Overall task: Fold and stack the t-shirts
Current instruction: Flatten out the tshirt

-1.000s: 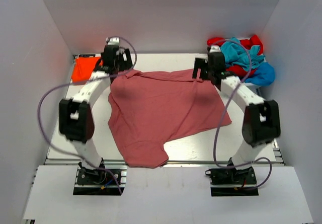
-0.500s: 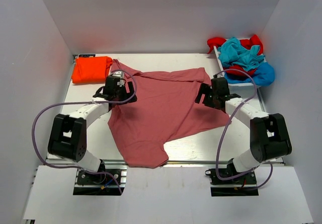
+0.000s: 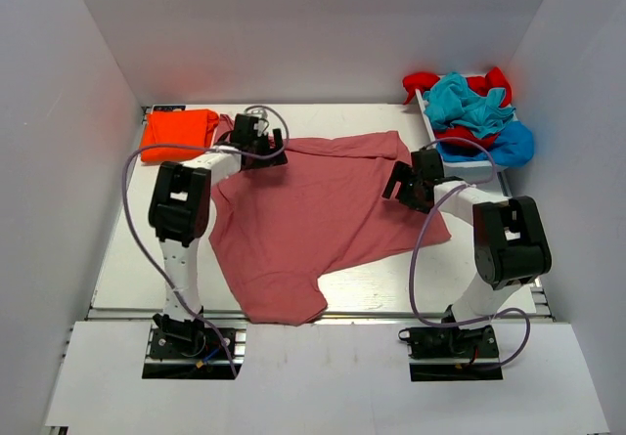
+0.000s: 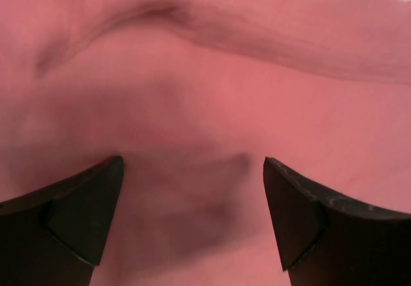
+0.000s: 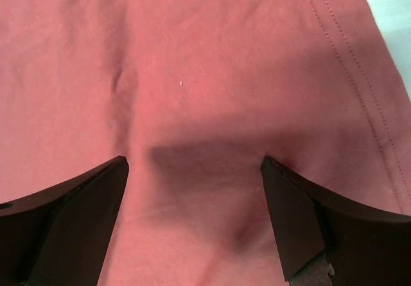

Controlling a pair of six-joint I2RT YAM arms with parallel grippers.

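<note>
top external view: a dusty pink-red t-shirt (image 3: 323, 210) lies spread and a little rumpled across the middle of the white bench (image 3: 127, 259). the left jaws sit low over its far-left corner at about 11 o'clock, wide open and empty. the right jaws, equally wide and empty, hang over its right edge at 3 o'clock. a folded orange t-shirt (image 3: 176, 134) rests at 10 o'clock, just beside the pink one. a heap of red, teal and blue t-shirts (image 3: 469, 112) waits at 1 o'clock. the cotton looks light and limp, likely to sag, so pinching a hem or shoulder seam seems best. bare bench shows at 8 and 5 o'clock; walls (image 3: 78, 112) close in on three sides.
</note>
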